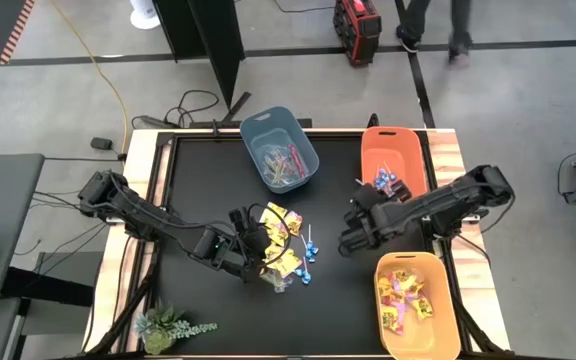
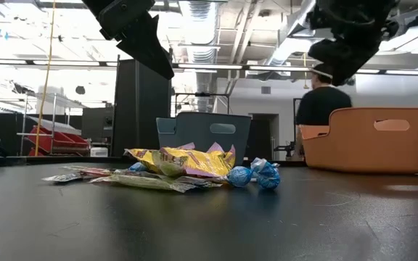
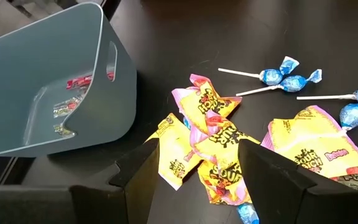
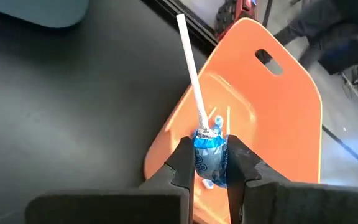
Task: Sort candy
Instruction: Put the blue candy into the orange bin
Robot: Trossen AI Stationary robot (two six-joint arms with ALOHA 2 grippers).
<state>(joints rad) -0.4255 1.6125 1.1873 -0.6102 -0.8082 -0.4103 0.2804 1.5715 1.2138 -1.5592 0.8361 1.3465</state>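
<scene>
Pinched between the right gripper's point(image 4: 211, 163) nearly closed jaws, a blue-wrapped lollipop point(image 4: 209, 149) hangs above the orange bin point(image 4: 272, 99); light, probably slippery foil. Beside that bin, the left gripper point(image 3: 197, 171) hovers half open over yellow sour-candy packets point(image 3: 213, 140).

From above, the black counter point(image 1: 198, 190) carries a blue-grey bin point(image 1: 279, 147) at the far middle, an orange bin point(image 1: 396, 155) at the far right and a light orange bin point(image 1: 415, 304) at the near right, each with candy inside. A loose heap of yellow packets point(image 1: 280, 228) and blue lollipops point(image 1: 310, 250) lies at the centre, with the left hand point(image 1: 249, 238) over its left edge. The right hand point(image 1: 353, 228) hangs just right of the heap, near the orange bin; a small plant point(image 1: 163, 328) sits at the near left corner.
</scene>
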